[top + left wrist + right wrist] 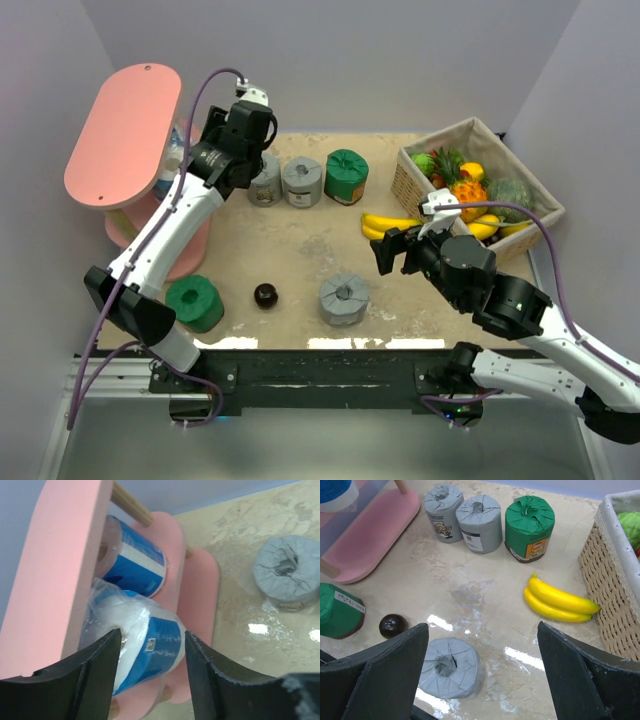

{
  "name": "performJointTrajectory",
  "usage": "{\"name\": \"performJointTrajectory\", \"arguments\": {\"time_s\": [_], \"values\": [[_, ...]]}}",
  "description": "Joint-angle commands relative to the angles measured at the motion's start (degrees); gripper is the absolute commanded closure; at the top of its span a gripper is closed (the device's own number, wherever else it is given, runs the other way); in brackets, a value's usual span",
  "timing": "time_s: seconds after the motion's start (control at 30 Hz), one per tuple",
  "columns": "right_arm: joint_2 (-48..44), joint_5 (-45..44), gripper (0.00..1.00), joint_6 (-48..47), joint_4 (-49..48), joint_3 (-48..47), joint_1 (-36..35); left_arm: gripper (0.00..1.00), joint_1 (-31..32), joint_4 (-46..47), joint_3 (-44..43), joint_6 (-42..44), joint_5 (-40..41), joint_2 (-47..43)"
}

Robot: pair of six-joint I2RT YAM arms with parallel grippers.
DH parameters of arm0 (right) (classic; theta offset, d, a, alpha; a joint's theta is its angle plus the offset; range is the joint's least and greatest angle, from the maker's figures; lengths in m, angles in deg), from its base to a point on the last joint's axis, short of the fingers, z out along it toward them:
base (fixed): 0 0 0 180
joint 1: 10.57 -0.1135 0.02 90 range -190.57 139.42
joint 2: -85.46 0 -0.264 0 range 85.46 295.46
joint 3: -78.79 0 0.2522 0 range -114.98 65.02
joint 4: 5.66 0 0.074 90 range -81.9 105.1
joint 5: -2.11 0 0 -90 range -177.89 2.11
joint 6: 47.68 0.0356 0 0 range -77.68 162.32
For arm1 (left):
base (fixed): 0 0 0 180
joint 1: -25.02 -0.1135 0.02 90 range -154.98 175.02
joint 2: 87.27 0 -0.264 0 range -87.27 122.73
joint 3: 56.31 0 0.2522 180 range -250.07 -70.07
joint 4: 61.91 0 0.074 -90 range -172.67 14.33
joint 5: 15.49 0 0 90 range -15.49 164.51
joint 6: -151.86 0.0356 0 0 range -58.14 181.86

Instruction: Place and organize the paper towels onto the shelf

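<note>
The pink shelf (125, 130) stands at the back left. Two white-and-blue paper towels lie on its middle board, the far one (135, 560) and the near one (150, 645). My left gripper (151, 634) is open at the near roll, one finger on either side and a gap at the right finger. On the table stand two grey rolls (265, 180) (302, 181), a green roll (347, 176), another green roll (194, 302) and a grey roll (343, 299). My right gripper (482, 627) hangs wide open and empty above and behind that grey roll (450, 667).
A wicker basket (415, 185) of fruit stands at the back right, with bananas (385, 225) on the table beside it. A small dark ball (266, 295) lies between the front green and grey rolls.
</note>
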Motion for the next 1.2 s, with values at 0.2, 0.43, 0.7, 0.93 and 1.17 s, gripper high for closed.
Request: {"name": "performJointTrajectory", "arguments": {"time_s": [0.2,0.43,0.7,0.93,1.17], "values": [[-0.33,0.24,0.16,-0.34,-1.75,-1.29,0.13,0.66,-0.82,4.03,10.59,-0.57,-3.26,2.20],[-0.68,0.51,0.17,-1.22,-2.54,-0.85,0.13,0.65,-5.56,1.12,10.07,-3.65,3.86,3.44],[0.28,0.95,0.17,-2.71,-2.97,-1.73,0.04,0.65,-9.34,-2.39,10.07,-8.05,5.54,5.29],[0.81,1.21,0.17,-2.98,-3.68,-1.73,0.13,0.63,-11.71,-2.40,10.07,-8.75,5.45,5.46],[0.64,1.39,0.17,-2.54,-3.77,-0.76,0.04,0.62,-12.77,-0.91,11.30,-8.14,5.98,4.15]]}}
